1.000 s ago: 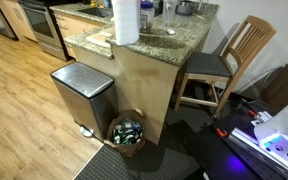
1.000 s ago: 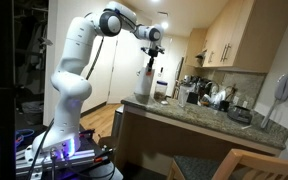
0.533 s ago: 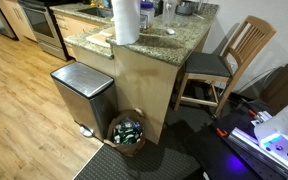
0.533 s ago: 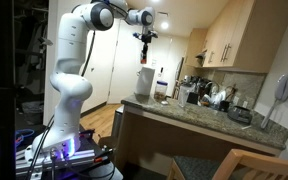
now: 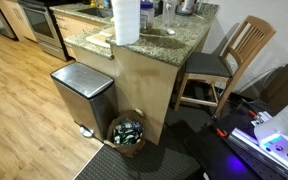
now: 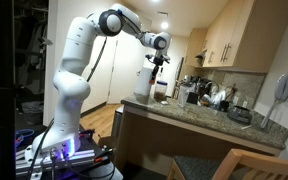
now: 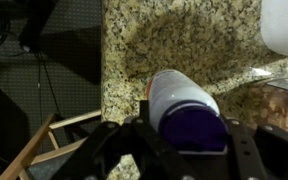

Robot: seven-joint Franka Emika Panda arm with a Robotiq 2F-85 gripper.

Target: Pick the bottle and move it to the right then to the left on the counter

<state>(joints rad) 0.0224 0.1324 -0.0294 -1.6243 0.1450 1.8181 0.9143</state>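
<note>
In the wrist view my gripper (image 7: 184, 132) is shut on the bottle (image 7: 182, 100), a pale bottle with a reddish edge and a dark purple cap facing the camera. It hangs above the speckled granite counter (image 7: 174, 40). In an exterior view the gripper (image 6: 160, 63) holds the bottle (image 6: 160, 73) above the counter (image 6: 199, 113), just beside the white paper towel roll (image 6: 144, 82). In an exterior view the counter (image 5: 169, 42) shows, but the gripper and most of the bottle are out of that frame.
The tall paper towel roll (image 5: 126, 20) and a clear glass container (image 5: 169, 12) stand on the counter. A steel trash bin (image 5: 82, 92), a round basket (image 5: 127, 131) and a wooden chair (image 5: 224, 65) stand beside its base. Kitchen items (image 6: 219, 98) crowd the far end.
The arm moved a little: half a second ago the gripper was slightly higher; now it is lower and slightly to the side, still holding the bottle.
</note>
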